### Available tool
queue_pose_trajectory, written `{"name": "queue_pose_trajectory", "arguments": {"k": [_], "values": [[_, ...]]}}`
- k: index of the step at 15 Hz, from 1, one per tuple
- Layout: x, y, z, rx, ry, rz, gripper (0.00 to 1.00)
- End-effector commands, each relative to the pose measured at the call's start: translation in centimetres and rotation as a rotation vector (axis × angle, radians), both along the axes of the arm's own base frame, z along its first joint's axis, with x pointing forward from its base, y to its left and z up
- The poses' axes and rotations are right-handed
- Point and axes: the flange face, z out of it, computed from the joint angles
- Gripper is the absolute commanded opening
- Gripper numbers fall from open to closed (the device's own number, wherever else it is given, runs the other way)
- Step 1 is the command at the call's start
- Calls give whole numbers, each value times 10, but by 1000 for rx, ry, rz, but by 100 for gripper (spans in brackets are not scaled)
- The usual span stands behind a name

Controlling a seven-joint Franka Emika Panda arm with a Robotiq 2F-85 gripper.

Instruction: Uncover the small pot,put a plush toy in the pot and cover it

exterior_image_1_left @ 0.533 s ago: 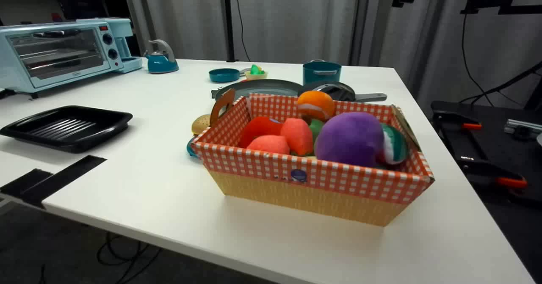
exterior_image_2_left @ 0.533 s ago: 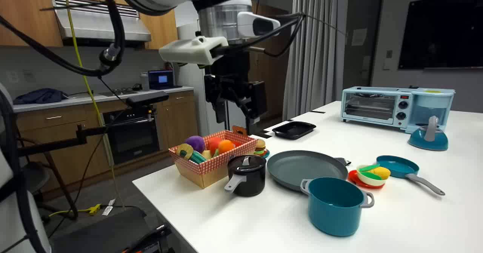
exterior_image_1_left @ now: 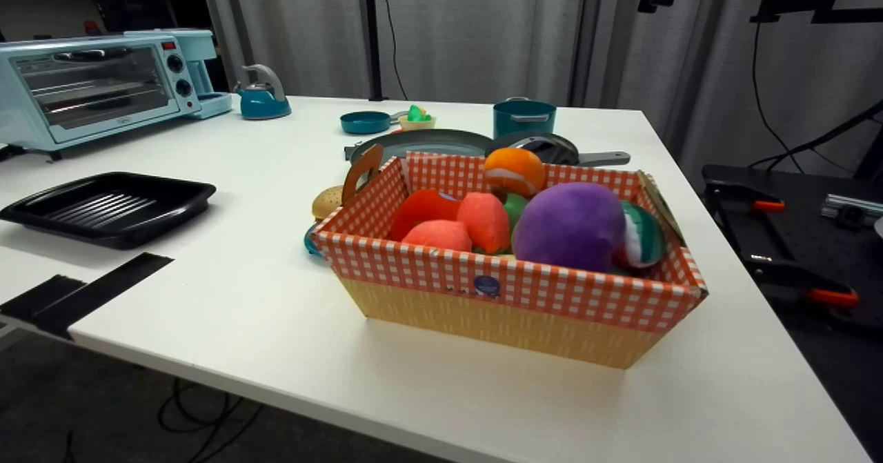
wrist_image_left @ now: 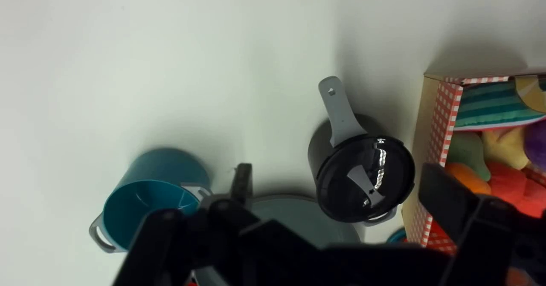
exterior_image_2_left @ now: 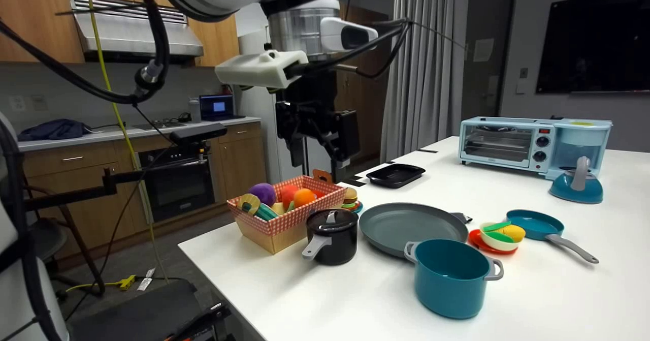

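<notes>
The small pot [exterior_image_2_left: 341,249] is black with a grey side handle, and its black lid [exterior_image_2_left: 348,220] with a grey knob sits on it. In the wrist view, the pot [wrist_image_left: 318,149] and lid [wrist_image_left: 337,158] lie between and beyond the fingers. In an exterior view the lid [exterior_image_1_left: 545,147] shows partly behind the basket. The orange plush toy [exterior_image_1_left: 514,172] lies in the checkered basket [exterior_image_1_left: 497,311], by its pot-side wall; it also shows in the wrist view [wrist_image_left: 468,178], partly covered by a finger. My gripper [exterior_image_2_left: 319,162] hangs above the table, open with nothing held; its fingers [wrist_image_left: 337,177] are spread wide.
The basket also holds a purple plush [exterior_image_1_left: 569,227] and several others. A lidless teal pot [exterior_image_2_left: 449,292] and a flat grey pan [exterior_image_2_left: 406,224] stand near the black pot. A teal skillet [exterior_image_2_left: 535,224], kettle [exterior_image_2_left: 576,187], toaster oven [exterior_image_2_left: 497,143] and black tray [exterior_image_2_left: 396,175] are farther off.
</notes>
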Motion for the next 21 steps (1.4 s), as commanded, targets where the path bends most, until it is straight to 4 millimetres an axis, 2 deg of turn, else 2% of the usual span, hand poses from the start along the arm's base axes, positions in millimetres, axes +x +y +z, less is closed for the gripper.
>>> {"name": "queue_pose_trajectory", "arguments": {"k": [1, 17, 21], "values": [[0, 0, 1, 0, 1, 0, 100], [2, 0, 0, -6, -3, 0, 100], [10, 6, -10, -29, 25, 18, 100]]}}
